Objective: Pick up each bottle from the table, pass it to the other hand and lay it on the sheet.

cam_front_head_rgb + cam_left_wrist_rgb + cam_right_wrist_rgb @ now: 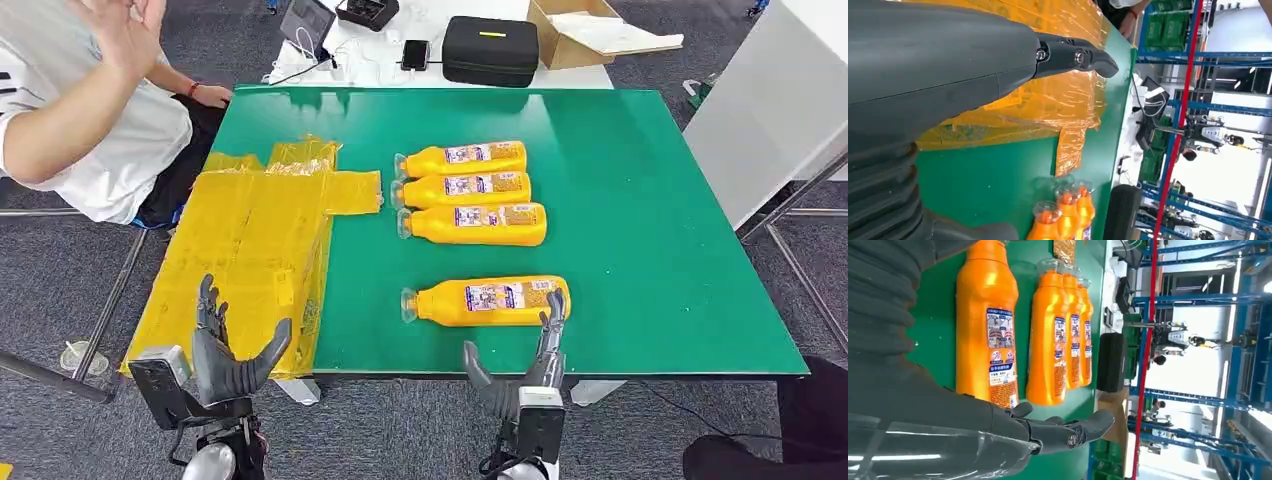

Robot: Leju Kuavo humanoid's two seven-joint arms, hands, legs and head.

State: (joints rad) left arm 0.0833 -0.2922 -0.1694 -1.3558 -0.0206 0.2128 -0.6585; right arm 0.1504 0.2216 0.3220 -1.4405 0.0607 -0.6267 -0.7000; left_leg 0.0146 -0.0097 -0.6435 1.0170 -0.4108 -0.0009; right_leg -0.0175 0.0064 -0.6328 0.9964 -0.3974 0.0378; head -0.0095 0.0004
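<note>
You have four orange bottles lying on their sides on the green tabletop (650, 230): three packed side by side (468, 190), caps toward the sheet, and a nearest bottle (487, 300) apart from them, close to the front edge. Your right robot hand (515, 365) is released, fingers spread, with its fingertips (553, 310) well above the tabletop, grasping nothing. Your left robot hand (228, 350) is also released and empty, hovering over the near corner of the yellow sheet (255, 240), which carries no bottle yet. A person (80, 110) sits at the far left corner.
</note>
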